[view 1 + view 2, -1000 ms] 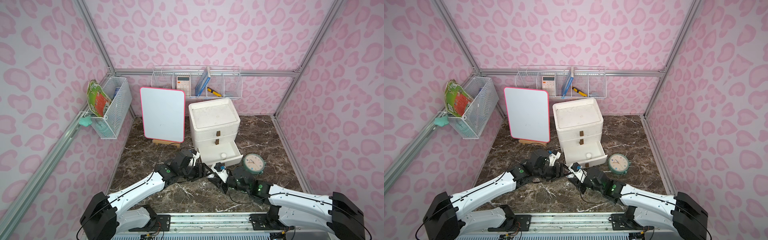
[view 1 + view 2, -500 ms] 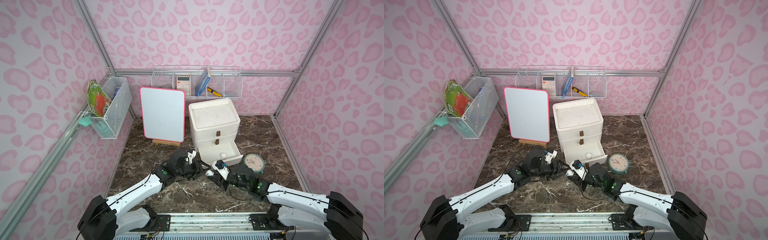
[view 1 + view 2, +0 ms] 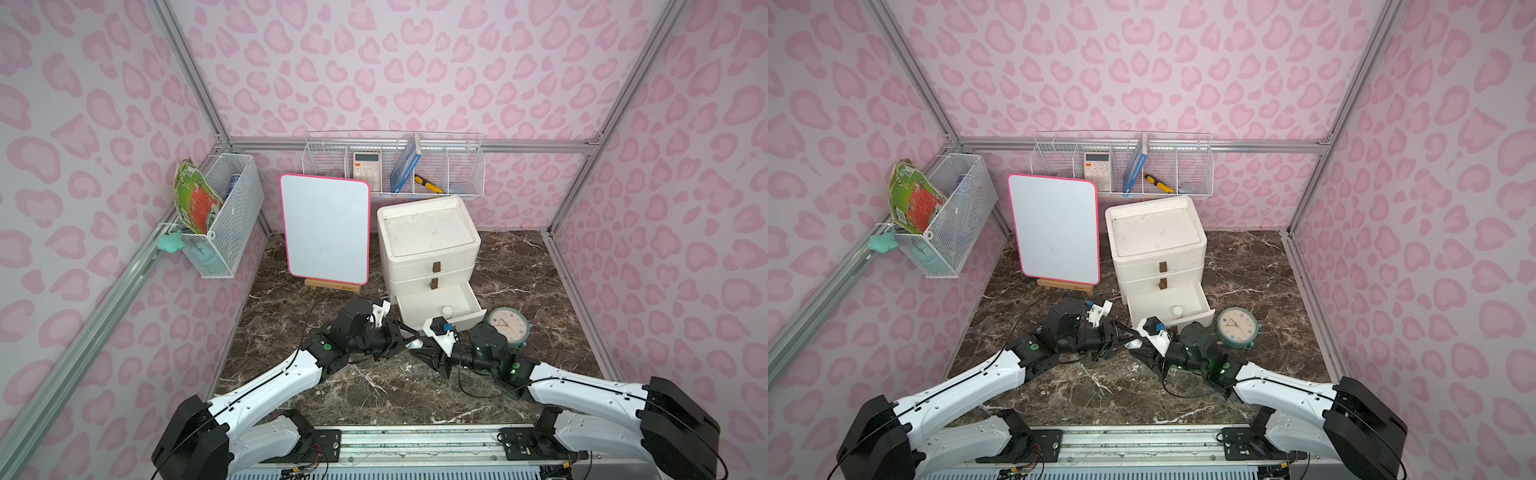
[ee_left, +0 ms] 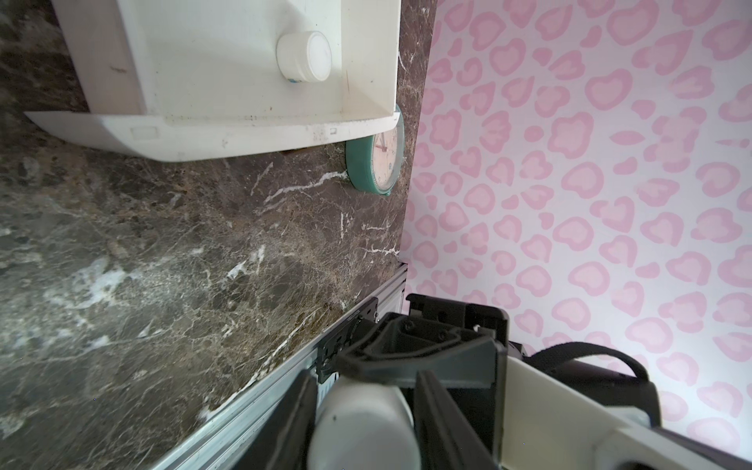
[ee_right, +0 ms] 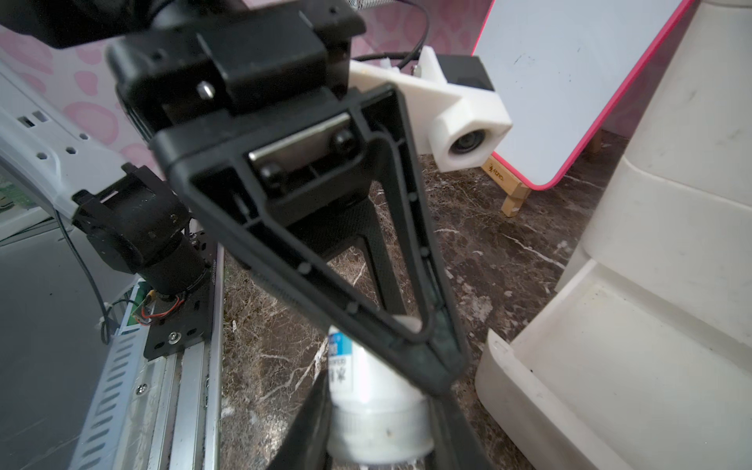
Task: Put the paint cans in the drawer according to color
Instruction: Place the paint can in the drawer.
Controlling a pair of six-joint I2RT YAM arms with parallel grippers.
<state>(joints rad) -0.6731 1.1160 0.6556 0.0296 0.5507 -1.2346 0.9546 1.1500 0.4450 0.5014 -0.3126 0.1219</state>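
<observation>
Now both arms reach in low over the dark brown marble worktop (image 3: 374,386) and meet nose to nose near its middle. They are just on the near side of the open bottom drawer (image 3: 461,322) of the white three-drawer plastic chest (image 3: 428,232).

Between them is a small white-lidded paint can (image 5: 354,378), turned on its side, and only the right arm has hold of it. The right gripper (image 5: 380,407) has its jaws closed to a narrow gap on the can's base end, one black finger down each side. The left gripper (image 4: 364,390) comes in from the left, and its jaws are still closing on the other end. Whether the can touches the worktop I cannot tell.

A second white-lidded paint can (image 3: 446,311) stands upright inside the open drawer, towards its near wall. Just right of the drawer a round teal-rimmed clock (image 3: 508,328) lies face up on the worktop. Left of the chest a pink-edged whiteboard (image 3: 326,228) stands on a small wooden easel (image 3: 332,286).
</observation>
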